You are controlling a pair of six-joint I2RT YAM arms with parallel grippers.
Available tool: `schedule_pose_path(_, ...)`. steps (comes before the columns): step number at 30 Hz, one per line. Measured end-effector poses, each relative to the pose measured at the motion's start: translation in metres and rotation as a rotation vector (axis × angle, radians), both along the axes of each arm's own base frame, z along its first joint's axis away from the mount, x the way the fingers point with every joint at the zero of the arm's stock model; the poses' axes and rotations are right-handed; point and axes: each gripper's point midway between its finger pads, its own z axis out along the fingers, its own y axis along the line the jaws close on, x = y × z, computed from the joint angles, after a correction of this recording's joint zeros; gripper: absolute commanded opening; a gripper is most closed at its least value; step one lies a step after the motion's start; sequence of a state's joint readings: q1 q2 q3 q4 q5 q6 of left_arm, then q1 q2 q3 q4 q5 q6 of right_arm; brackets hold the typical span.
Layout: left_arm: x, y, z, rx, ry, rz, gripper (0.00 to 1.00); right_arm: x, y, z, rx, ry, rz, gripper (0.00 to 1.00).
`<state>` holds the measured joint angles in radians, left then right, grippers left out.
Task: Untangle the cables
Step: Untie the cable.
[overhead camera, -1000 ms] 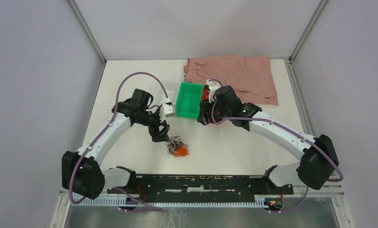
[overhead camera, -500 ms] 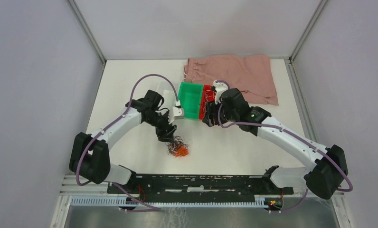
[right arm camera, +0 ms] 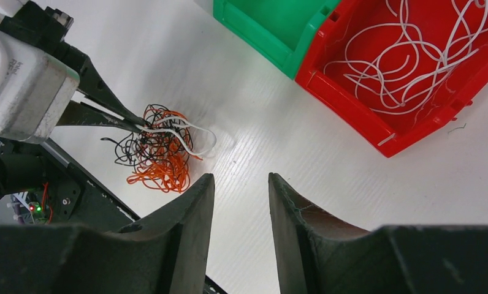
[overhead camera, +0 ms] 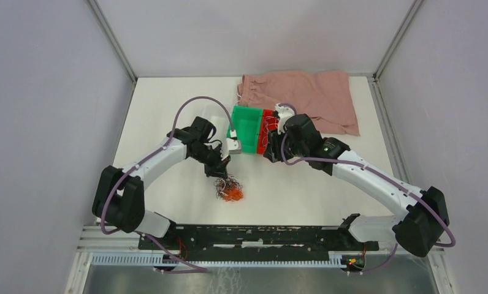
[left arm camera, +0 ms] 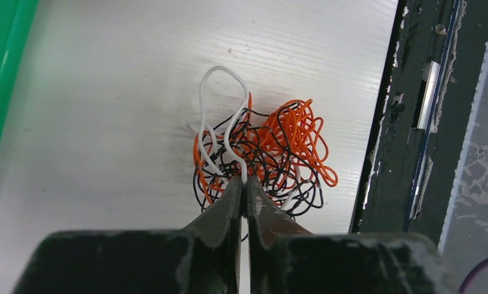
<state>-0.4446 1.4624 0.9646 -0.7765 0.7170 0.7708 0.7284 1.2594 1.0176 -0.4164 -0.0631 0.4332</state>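
Left pincer (left arm camera: 243, 184) is pinched nearly closed on a white strand (left arm camera: 220, 104), right where that strand rises out of the cables (left arm camera: 272, 153). From the right wrist view the white loop sticks out sideways from the tangle toward the bins.

Right pincer (right arm camera: 240, 184) hangs above the worktop (overhead camera: 168, 110) with its fingers parted by a moderate gap and nothing between them. It sits near the bins and well apart from the tangle.

I count one tangle of cables (overhead camera: 229, 190), with orange, black and white wires knotted together. It lies on the worktop close to the near edge, just beside the black rail (left arm camera: 407, 122) that runs along it. Bare worktop shows to the left of the tangle and between it and the bins.

Three bins stand touching side by side: one white bin, one green bin (overhead camera: 246, 128) and one red bin (right arm camera: 346, 107). The red one holds loose white wires (right arm camera: 407, 55), too many and too overlapped to count. One pink cloth (overhead camera: 303, 98) lies behind the bins, against the far edge.
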Motion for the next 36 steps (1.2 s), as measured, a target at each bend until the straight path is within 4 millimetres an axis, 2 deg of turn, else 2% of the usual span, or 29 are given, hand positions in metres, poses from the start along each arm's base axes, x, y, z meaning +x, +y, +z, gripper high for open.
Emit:
schedule_pose_path(5, 0.001, -0.001, 0.018, -0.021, -0.044, 0.001, 0.06, 0.000, 0.006, 0.003, 0.035, 0.002, 0.009, 0.61)
schedule_pose_path(11, 0.007, -0.004, 0.068, -0.076, -0.145, 0.017, 0.03, -0.005, 0.029, 0.007, 0.099, -0.025, 0.074, 0.71)
schedule_pose_path(13, 0.005, -0.003, 0.078, -0.086, -0.163, 0.018, 0.03, -0.008, 0.041, 0.008, 0.115, -0.054, 0.111, 0.73)
schedule_pose_path(17, -0.004, 0.001, 0.092, -0.095, -0.168, 0.034, 0.03, -0.027, 0.067, 0.008, 0.153, -0.121, 0.213, 0.75)
schedule_pose_path(22, -0.007, 0.001, 0.109, -0.111, -0.161, 0.085, 0.03, -0.044, 0.091, 0.011, 0.186, -0.231, 0.324, 0.76)
schedule_pose_path(28, -0.011, 0.001, 0.129, -0.146, -0.174, 0.129, 0.03, -0.054, 0.113, 0.021, 0.196, -0.340, 0.386, 0.79)
schedule_pose_path(32, -0.016, 0.001, 0.140, -0.169, -0.175, 0.148, 0.03, -0.050, 0.123, 0.017, 0.169, -0.379, 0.374, 0.78)
schedule_pose_path(36, -0.021, 0.000, 0.148, -0.197, -0.159, 0.163, 0.03, -0.034, 0.125, 0.014, 0.140, -0.415, 0.281, 0.76)
